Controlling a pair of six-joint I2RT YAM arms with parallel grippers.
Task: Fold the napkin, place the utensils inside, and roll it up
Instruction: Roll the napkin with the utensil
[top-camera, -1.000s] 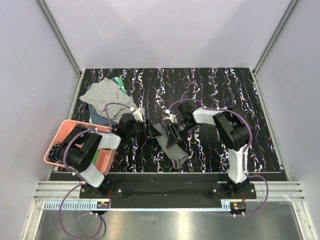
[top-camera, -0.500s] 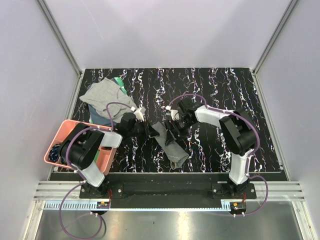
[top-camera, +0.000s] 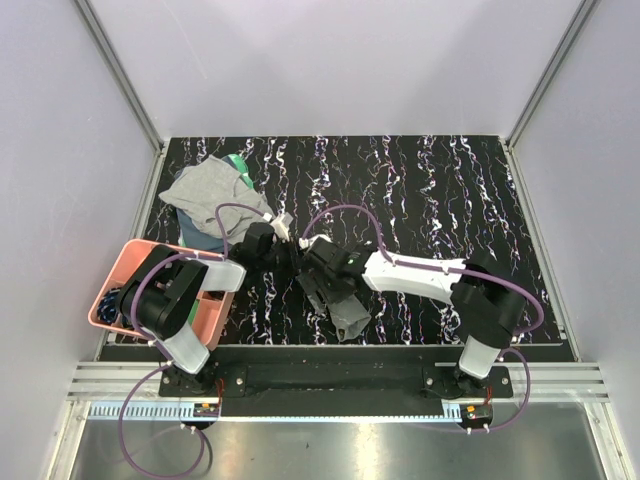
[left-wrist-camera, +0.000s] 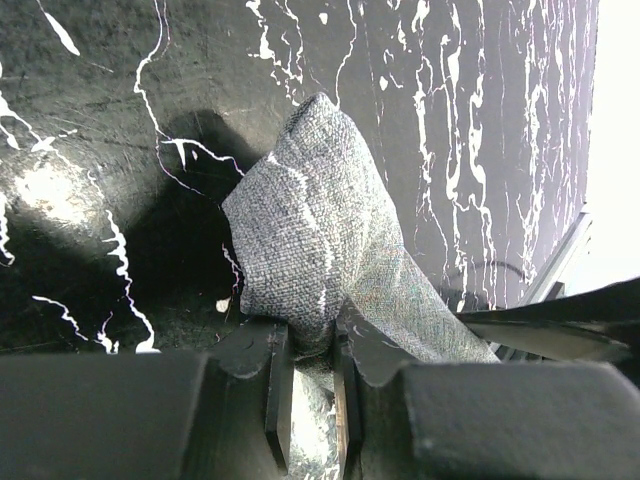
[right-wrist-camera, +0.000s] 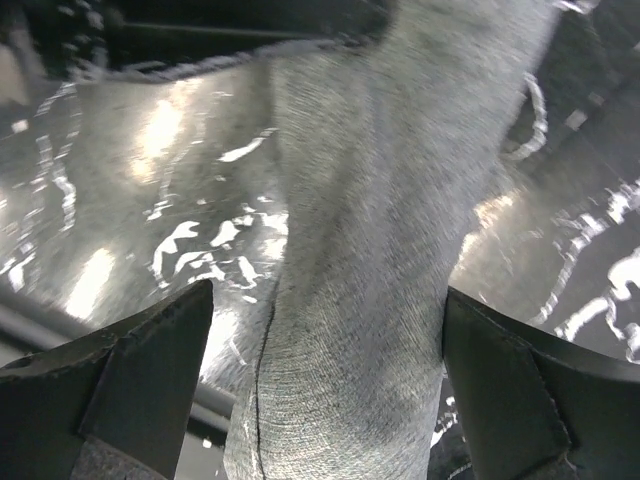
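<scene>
The dark grey napkin (top-camera: 340, 300) lies as a long rolled bundle on the black marbled table, running from the middle toward the near edge. My left gripper (top-camera: 292, 262) is shut on the bundle's far end, and in the left wrist view the napkin (left-wrist-camera: 320, 230) is pinched between the jaws of that gripper (left-wrist-camera: 310, 350). My right gripper (top-camera: 321, 270) hovers over the same end with its jaws wide open. The napkin (right-wrist-camera: 370, 250) runs between its fingers (right-wrist-camera: 150, 370), touching neither. The utensils are hidden.
A pink bin (top-camera: 125, 272) stands at the left near corner under the left arm. A lighter grey cloth (top-camera: 205, 190) over a green item (top-camera: 237, 163) lies at the back left. The table's front edge runs just below the bundle's near end.
My right gripper has opened, let go of the napkin and turned above the bundle's far end. My left gripper has shut on that end.
</scene>
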